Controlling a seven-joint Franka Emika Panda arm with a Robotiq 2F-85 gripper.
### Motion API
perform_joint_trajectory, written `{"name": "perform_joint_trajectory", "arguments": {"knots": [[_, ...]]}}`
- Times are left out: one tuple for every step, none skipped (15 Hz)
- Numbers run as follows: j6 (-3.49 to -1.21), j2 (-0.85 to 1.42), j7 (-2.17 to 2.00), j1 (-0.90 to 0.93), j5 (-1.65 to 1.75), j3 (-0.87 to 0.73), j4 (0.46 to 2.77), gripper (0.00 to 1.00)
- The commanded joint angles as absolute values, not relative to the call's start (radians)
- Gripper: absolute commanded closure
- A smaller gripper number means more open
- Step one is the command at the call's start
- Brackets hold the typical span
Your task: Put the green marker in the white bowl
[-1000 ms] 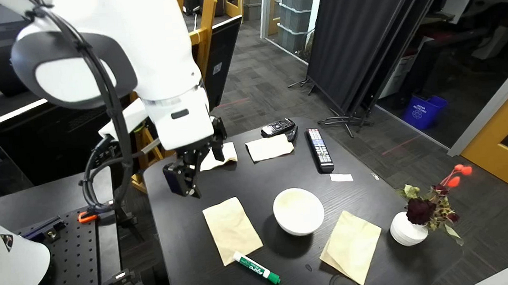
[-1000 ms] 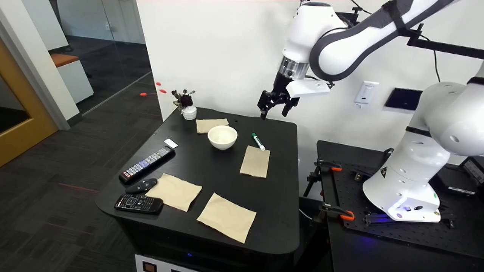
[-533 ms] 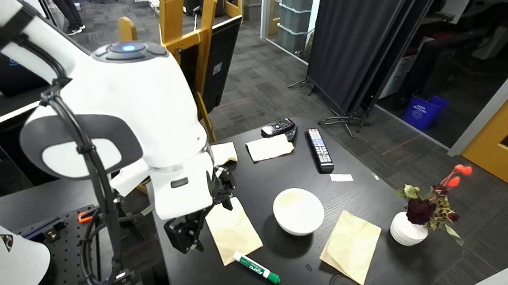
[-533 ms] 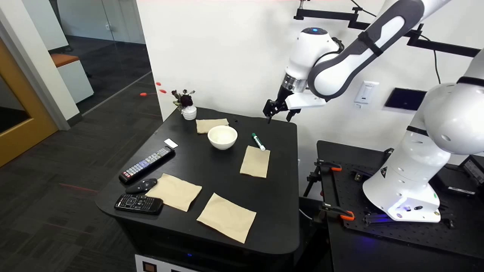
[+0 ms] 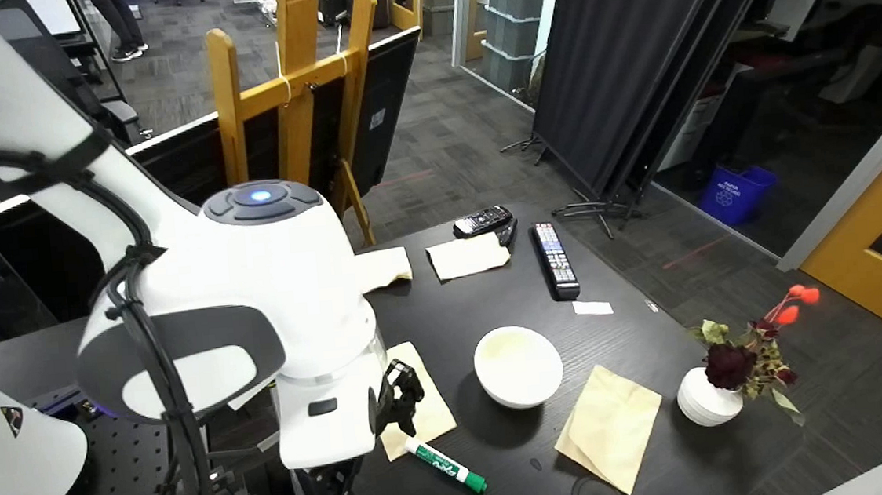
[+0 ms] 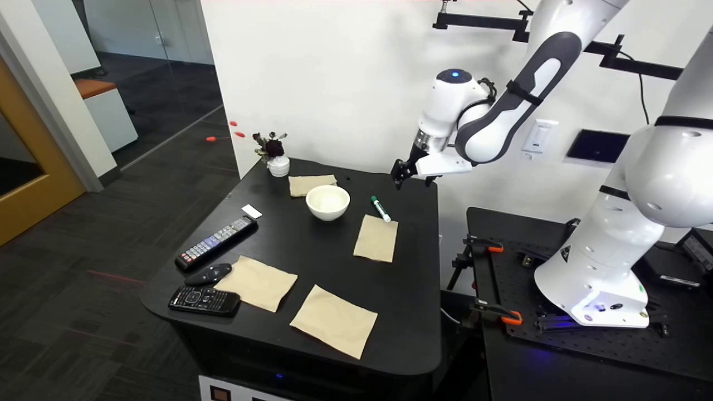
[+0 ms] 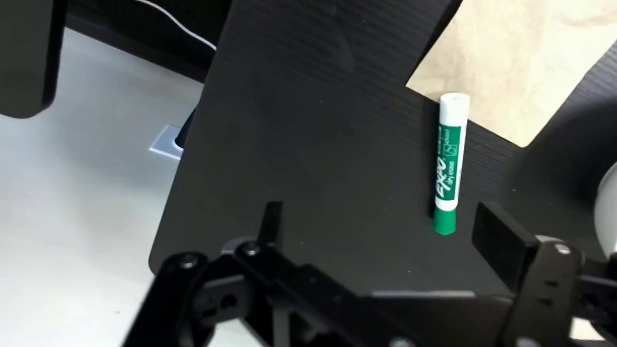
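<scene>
The green marker [image 5: 446, 463] lies on the dark table, its white end at a tan note's edge and its green cap pointing away. It also shows in an exterior view [image 6: 380, 209] and in the wrist view [image 7: 448, 164]. The white bowl [image 5: 518, 367] stands upright near the marker and looks empty; it also shows in an exterior view [image 6: 328, 201]. Only its side shows at the right edge of the wrist view [image 7: 608, 212]. My gripper [image 7: 378, 226] is open and empty above the table. In the wrist view the marker's cap lies beyond the fingertips, nearer the right finger.
Tan paper notes [image 6: 376, 239] lie about the table [image 6: 312, 262]. A long black remote [image 6: 217, 242], a smaller remote [image 6: 204, 301] and a white vase with red flowers [image 5: 709, 397] stand or lie farther off. A white wall [image 6: 334, 83] rises behind the table.
My gripper has come down toward the table and moved to the marker's side, staying open. The marker and the bowl have not moved.
</scene>
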State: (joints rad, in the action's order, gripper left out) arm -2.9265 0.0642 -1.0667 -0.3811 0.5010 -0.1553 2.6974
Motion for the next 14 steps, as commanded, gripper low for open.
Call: {"name": "perform_joint_trajectory", "arguments": {"knots": [[-2.967, 0.212, -1.225, -0.357, 0.598, -0.178, 2.601, 0.00], [-2.963, 0.237, -1.247, -0.351, 0.594, -0.172, 2.580, 0.00], [-2.962, 0.267, -1.263, -0.348, 0.583, -0.165, 2.558, 0.00], [-2.959, 0.291, -1.272, -0.342, 0.573, -0.161, 2.538, 0.00], [-2.959, 0.322, -1.274, -0.341, 0.559, -0.155, 2.516, 0.00], [-2.970, 0.348, -1.210, -0.232, 0.459, -0.241, 2.502, 0.00], [-2.968, 0.370, -1.189, -0.218, 0.405, -0.241, 2.485, 0.00], [-2.958, 0.390, -1.163, -0.192, 0.342, -0.245, 2.465, 0.00], [-2.942, 0.406, -1.144, -0.161, 0.281, -0.246, 2.442, 0.00], [-2.936, 0.424, -1.127, -0.135, 0.225, -0.244, 2.423, 0.00], [-2.933, 0.439, -1.111, -0.112, 0.178, -0.244, 2.405, 0.00], [-2.923, 0.448, -1.095, -0.091, 0.139, -0.247, 2.388, 0.00], [-2.916, 0.459, -1.085, -0.070, 0.105, -0.250, 2.370, 0.00], [-2.912, 0.472, -1.077, -0.054, 0.074, -0.251, 2.353, 0.00]]}}
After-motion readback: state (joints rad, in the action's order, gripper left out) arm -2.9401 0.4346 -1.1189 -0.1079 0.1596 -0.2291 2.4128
